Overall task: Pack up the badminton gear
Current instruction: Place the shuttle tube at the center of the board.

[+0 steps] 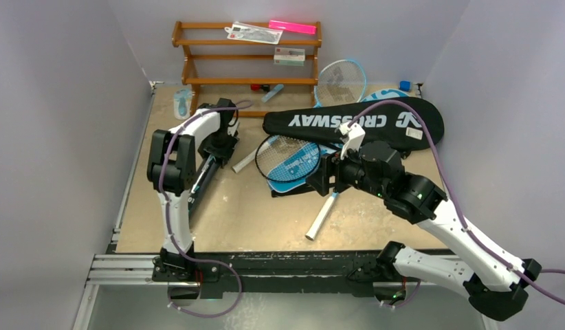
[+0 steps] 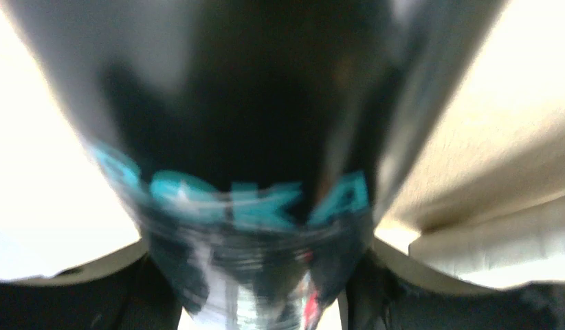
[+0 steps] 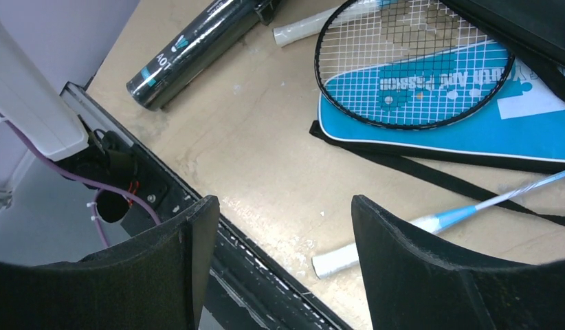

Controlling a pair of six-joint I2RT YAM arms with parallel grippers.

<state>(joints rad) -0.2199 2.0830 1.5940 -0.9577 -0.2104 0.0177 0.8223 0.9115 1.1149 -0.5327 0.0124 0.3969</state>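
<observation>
The long black tube (image 1: 204, 177) lies at the left of the table and also shows in the right wrist view (image 3: 197, 48). My left gripper (image 1: 222, 147) is at its far end; in the blurred left wrist view the tube (image 2: 252, 137) fills the space between the fingers. A black racket (image 1: 288, 157) lies on the blue cover (image 1: 306, 167), also seen from the right wrist (image 3: 472, 124). The black CROSSWAY cover (image 1: 355, 122) lies behind them. A light-blue racket head (image 1: 340, 81) is at the back. A white handle (image 1: 321, 216) lies near the front. My right gripper (image 3: 283, 227) is open and empty above the table. No shuttlecock shows.
The brown wooden rack (image 1: 247, 62) stands at the back with a pink bar (image 1: 292, 27) and clear packets (image 1: 253, 33) on it. A small packet (image 1: 182, 103) lies at the back left. The black front rail (image 3: 252, 275) runs along the front edge of the table. Walls close both sides.
</observation>
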